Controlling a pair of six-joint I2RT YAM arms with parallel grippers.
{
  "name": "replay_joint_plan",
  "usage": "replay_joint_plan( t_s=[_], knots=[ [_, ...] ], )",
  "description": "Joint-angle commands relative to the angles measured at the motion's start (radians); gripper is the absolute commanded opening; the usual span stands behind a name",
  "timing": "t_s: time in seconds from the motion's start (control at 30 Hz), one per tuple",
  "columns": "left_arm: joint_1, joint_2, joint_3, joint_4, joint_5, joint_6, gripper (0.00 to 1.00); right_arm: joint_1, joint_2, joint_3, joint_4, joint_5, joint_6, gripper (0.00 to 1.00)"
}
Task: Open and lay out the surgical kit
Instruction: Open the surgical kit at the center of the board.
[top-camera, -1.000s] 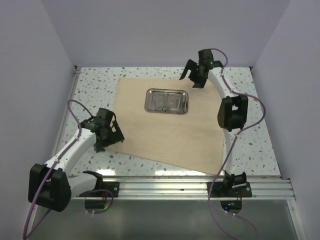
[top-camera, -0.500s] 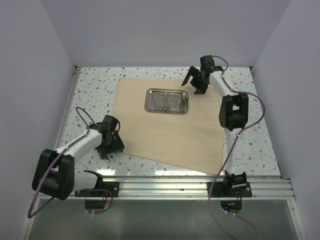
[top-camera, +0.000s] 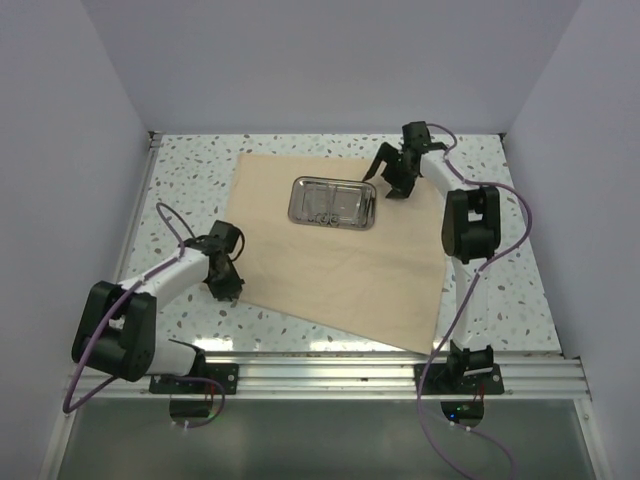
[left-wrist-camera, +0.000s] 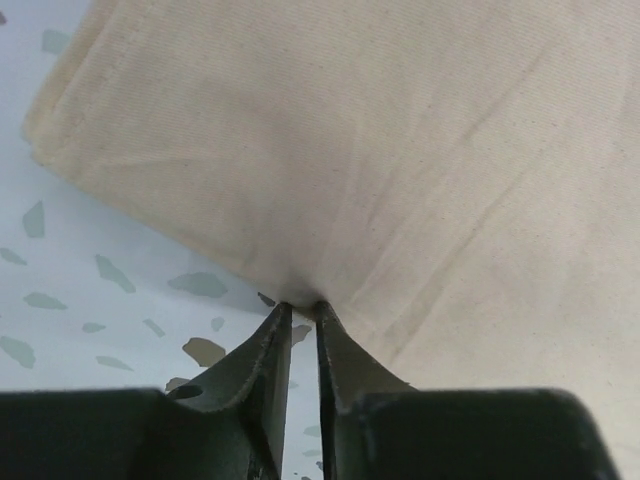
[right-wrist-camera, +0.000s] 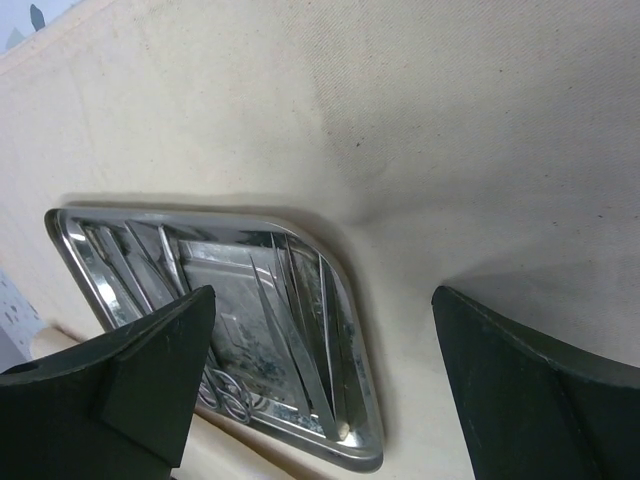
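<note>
The beige cloth wrap (top-camera: 330, 265) lies spread flat on the speckled table, with the small steel tray (top-camera: 296, 200) standing on its far half. Slim steel tweezers (right-wrist-camera: 300, 350) and ring-handled scissors (right-wrist-camera: 228, 397) rest inside the tray (right-wrist-camera: 362, 360). My left gripper (top-camera: 228, 284) is low at the cloth's near-left edge. In the left wrist view its jaws (left-wrist-camera: 298, 308) are pinched together on the hem of the cloth (left-wrist-camera: 400, 150). My right gripper (top-camera: 388, 180) hovers open just right of the tray, its jaws (right-wrist-camera: 322, 300) wide apart over the tray's end, holding nothing.
Bare speckled tabletop (top-camera: 185, 175) surrounds the cloth on the left, far and right sides. Purple walls close in the table on three sides. An aluminium rail (top-camera: 330, 375) with both arm bases runs along the near edge.
My left gripper dropped to the cloth's near-left edge and closed on it. My right gripper moved down toward the tray's right end, staying open.
</note>
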Motion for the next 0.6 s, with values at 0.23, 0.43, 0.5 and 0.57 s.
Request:
replay_joint_plan(
  t_s=[0.23, 0.43, 0.5, 0.57],
  knots=[
    [-0.003, 0.170, -0.017, 0.194, -0.049, 0.047, 0.00, -0.033, -0.154, -0.241, 0.071, -0.073, 0.011, 0.93],
    [-0.023, 0.115, 0.048, 0.089, -0.006, 0.066, 0.00, -0.042, -0.227, -0.355, 0.105, -0.088, 0.017, 0.93],
    [-0.043, 0.012, 0.072, -0.018, 0.008, 0.061, 0.00, -0.042, -0.258, -0.384, 0.108, -0.087, 0.011, 0.93],
    [-0.055, -0.089, 0.091, -0.100, 0.028, 0.046, 0.00, -0.041, -0.276, -0.400, 0.112, -0.079, 0.008, 0.93]
  ],
)
